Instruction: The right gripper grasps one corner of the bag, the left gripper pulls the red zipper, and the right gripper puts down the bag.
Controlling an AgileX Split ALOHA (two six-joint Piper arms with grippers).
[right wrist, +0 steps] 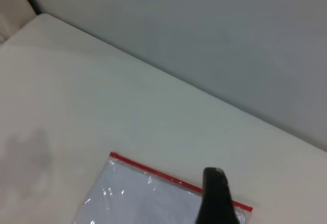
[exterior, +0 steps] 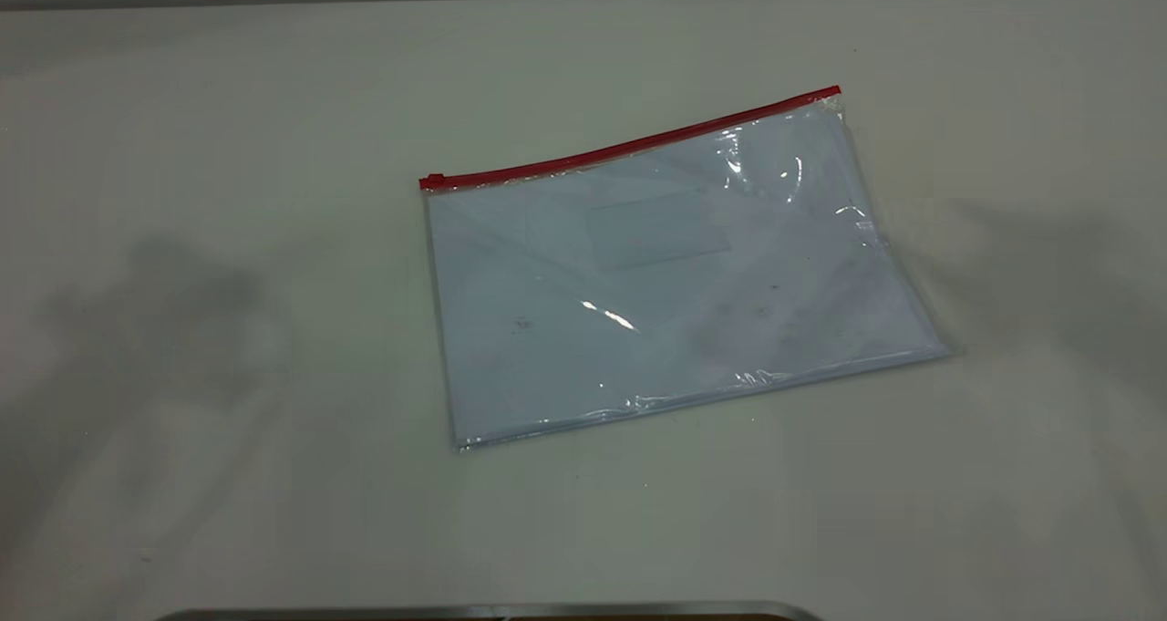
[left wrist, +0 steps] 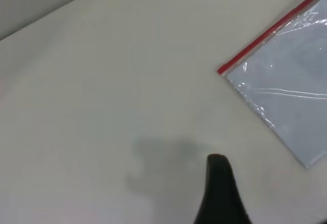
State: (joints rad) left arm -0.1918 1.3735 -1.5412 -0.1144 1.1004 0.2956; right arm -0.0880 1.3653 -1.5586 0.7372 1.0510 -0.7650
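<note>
The bag lies flat on the pale table, a clear bluish-white pouch with a faint label patch. The red zipper runs along its far long edge, with the small red slider tab at the left end. The red-tipped corner is at the right end, with crinkled glossy plastic. Neither gripper shows in the exterior view. In the left wrist view the left gripper is above bare table, apart from the bag. In the right wrist view the right gripper hangs above the bag's zipper edge, apart from it.
The table is pale and bare around the bag. Its far edge meets a grey wall. A dark metallic rim shows at the near edge. Soft arm shadows fall left and right of the bag.
</note>
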